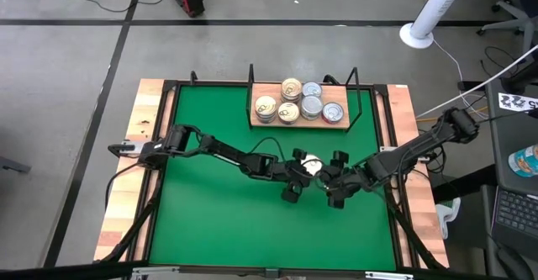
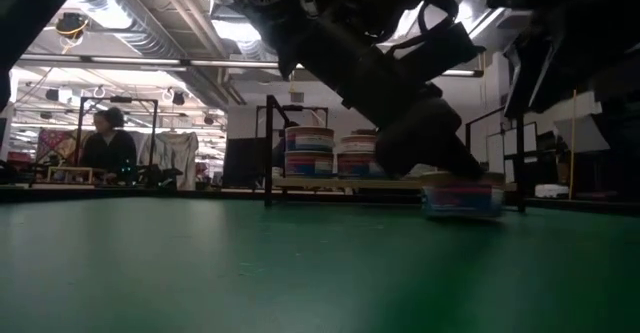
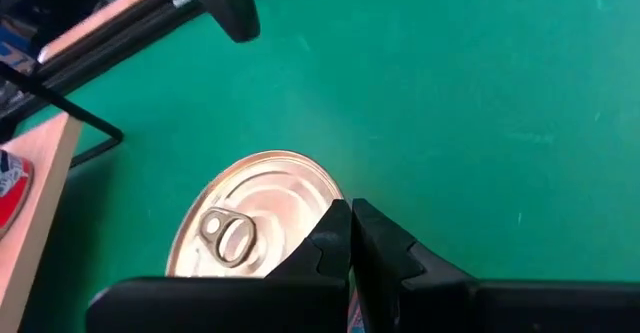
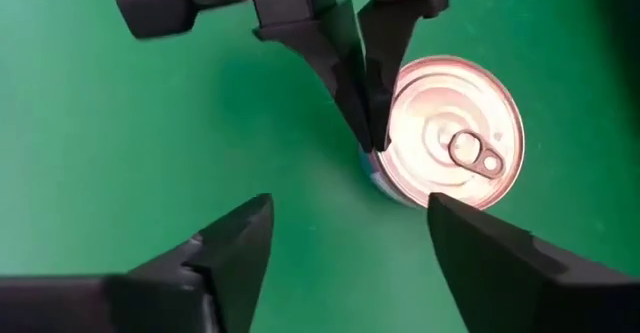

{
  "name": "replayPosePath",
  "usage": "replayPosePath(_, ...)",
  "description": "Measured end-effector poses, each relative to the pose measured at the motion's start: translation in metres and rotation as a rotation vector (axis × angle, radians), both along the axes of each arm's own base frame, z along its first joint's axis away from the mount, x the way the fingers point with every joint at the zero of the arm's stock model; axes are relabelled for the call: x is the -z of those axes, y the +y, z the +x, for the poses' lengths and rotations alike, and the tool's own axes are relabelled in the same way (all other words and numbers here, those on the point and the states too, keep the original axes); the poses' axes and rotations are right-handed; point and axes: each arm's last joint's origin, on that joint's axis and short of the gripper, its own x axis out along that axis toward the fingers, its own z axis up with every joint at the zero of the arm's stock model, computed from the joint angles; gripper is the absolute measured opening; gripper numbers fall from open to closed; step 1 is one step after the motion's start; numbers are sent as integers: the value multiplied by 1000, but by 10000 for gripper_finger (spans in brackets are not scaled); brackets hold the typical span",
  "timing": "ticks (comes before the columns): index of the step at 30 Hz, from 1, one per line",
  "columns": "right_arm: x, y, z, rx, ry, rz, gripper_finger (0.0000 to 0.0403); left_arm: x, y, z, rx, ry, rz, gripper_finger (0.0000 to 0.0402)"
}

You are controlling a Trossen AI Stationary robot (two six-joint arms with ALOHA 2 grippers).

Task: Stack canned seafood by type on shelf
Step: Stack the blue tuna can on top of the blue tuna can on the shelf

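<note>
One gold-topped can (image 1: 311,164) with a pull-tab (image 3: 228,235) is held tilted just off the green table, near its middle; in the low view this can (image 2: 460,198) sits under the dark grippers. My left gripper (image 3: 350,213) is shut, its tips at the can's rim. My right gripper (image 4: 350,228) is open and hovers above the table just short of the can, touching nothing. At the far edge, the shelf (image 1: 262,88) carries several gold-topped and silver-topped cans (image 1: 312,106), some in stacks (image 2: 310,151). My left gripper has its shut fingertips (image 4: 372,138) against the rim of the can's top (image 4: 390,158), on the side toward the table's near edge. The fingers slant down from the near left. The can is tilted with its bottom off the table.
Black wire posts (image 1: 360,95) rise at the shelf's ends. Wooden planks (image 1: 139,162) edge the table on the left and right. Green mat (image 1: 227,221) lies free at the near left. A person (image 2: 108,148) sits in the room far behind the table.
</note>
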Motion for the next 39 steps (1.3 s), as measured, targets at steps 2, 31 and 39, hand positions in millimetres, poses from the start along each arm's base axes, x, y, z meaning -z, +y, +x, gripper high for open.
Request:
replayPosePath(2,3,1,2,-25,16,-25,276,0,0,0,-1,11,2,0)
replayPosePath(31,45,6,22,-208,143,-370,280,-24,19,-8,-156,26,-173,0)
replayPosePath(39,43,3,23,-155,100,-486,280,-24,19,-8,-171,22,-194,0)
